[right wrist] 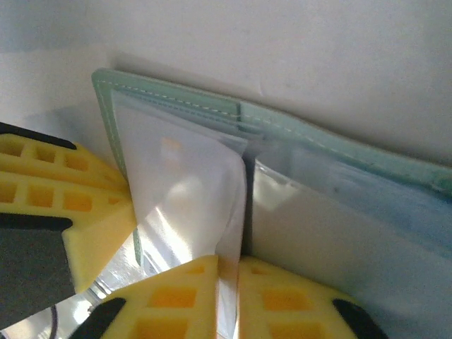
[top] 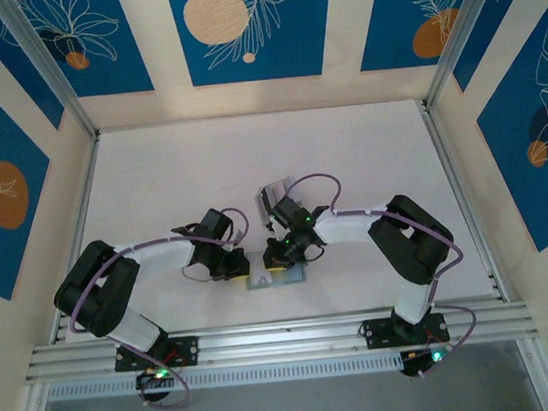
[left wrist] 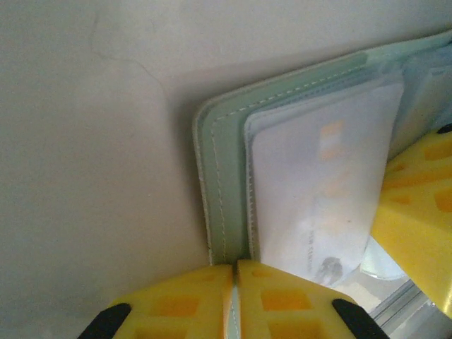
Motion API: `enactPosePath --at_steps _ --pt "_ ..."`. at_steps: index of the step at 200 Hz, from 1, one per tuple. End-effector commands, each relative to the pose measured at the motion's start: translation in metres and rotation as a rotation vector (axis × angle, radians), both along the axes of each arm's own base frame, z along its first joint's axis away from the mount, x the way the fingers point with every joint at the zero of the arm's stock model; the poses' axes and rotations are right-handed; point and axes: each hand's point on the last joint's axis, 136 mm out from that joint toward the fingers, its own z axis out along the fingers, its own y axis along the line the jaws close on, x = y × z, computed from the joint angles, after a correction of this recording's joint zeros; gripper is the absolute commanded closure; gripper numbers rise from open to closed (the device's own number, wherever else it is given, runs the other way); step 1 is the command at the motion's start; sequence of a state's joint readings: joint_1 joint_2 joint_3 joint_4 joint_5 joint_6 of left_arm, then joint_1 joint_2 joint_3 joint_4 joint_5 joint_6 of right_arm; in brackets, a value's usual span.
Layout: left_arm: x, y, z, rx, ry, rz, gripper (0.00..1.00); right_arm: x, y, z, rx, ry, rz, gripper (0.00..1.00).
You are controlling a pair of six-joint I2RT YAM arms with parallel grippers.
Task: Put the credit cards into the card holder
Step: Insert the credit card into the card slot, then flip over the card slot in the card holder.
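Left gripper (left wrist: 234, 275) pinches card holder (left wrist: 221, 176) edge; right gripper (right wrist: 227, 282) pinches sleeve (right wrist: 187, 198).

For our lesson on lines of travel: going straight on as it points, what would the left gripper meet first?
The card holder: the left gripper is shut on its green edge, so it would push into the holder and the pale card inside. Depth beyond is unclear.

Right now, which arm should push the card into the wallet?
Right, probably. The right claw pinches the pale card inside the open wallet; the left claw is clamped on the wallet's edge, so it's busy steadying it.
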State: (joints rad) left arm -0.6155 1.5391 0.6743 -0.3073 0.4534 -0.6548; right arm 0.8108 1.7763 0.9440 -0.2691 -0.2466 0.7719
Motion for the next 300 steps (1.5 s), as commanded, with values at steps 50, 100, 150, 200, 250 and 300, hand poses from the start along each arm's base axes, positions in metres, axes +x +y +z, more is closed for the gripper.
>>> enactPosePath --at_steps 50,100,150,200,250,300 --pt "-0.017 0.010 -0.032 0.070 0.040 0.008 0.88 0.000 -0.039 0.034 -0.157 -0.080 0.061 0.66" --pt "-0.017 0.009 -0.032 0.063 0.043 0.010 0.89 0.016 -0.054 0.032 -0.269 -0.147 0.105 0.68" --pt "-0.016 0.009 -0.032 0.065 0.042 0.008 0.88 0.026 -0.052 0.015 -0.350 -0.181 0.147 0.64" --pt "-0.017 0.008 -0.033 0.063 0.045 0.004 0.88 0.015 -0.061 -0.018 -0.453 -0.165 0.174 0.63" --pt "-0.018 0.009 -0.036 0.067 0.050 0.000 0.88 0.005 -0.065 -0.027 -0.490 -0.160 0.162 0.83" --pt "-0.022 0.012 -0.042 0.074 0.057 -0.001 0.88 0.012 -0.056 -0.009 -0.422 -0.185 0.147 1.00"
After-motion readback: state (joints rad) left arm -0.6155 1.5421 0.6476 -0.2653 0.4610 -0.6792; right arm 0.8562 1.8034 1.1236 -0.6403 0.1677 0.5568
